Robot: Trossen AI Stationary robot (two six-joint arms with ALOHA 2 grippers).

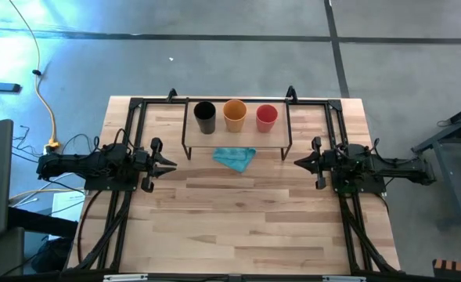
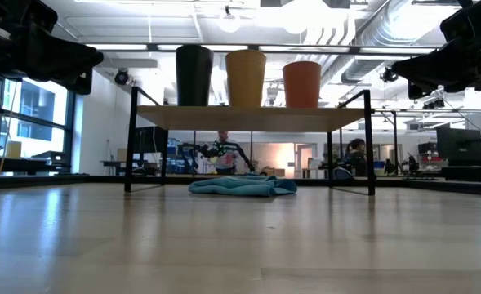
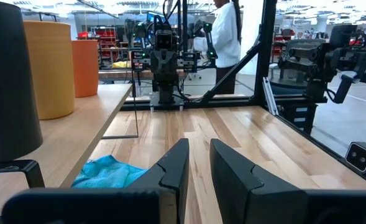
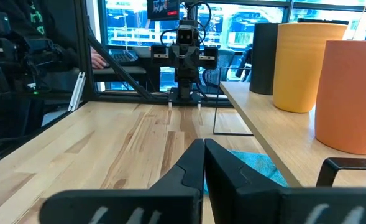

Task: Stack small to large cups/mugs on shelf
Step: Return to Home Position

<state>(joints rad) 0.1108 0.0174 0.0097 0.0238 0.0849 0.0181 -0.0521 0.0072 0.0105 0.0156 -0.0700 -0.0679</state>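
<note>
Three on the shelf in high view, one row along its length, upright, mouths up: black cup, yellow-orange cup, red-orange cup, not touching; one light blue cloth on the tabletop just beside the shelf front. Low view: heights step down black to red-orange. Left wrist view: left gripper slightly parted, holding nothing. Right wrist view: right gripper fingers nearly touching, holding nothing

The right gripper is shown high over the table, its fingers brought together. On the shelf, three cups are lined up: red-orange cup nearest, yellow-orange cup next, black cup farthest. A blue cloth is laid on the table by the shelf's edge.
</note>
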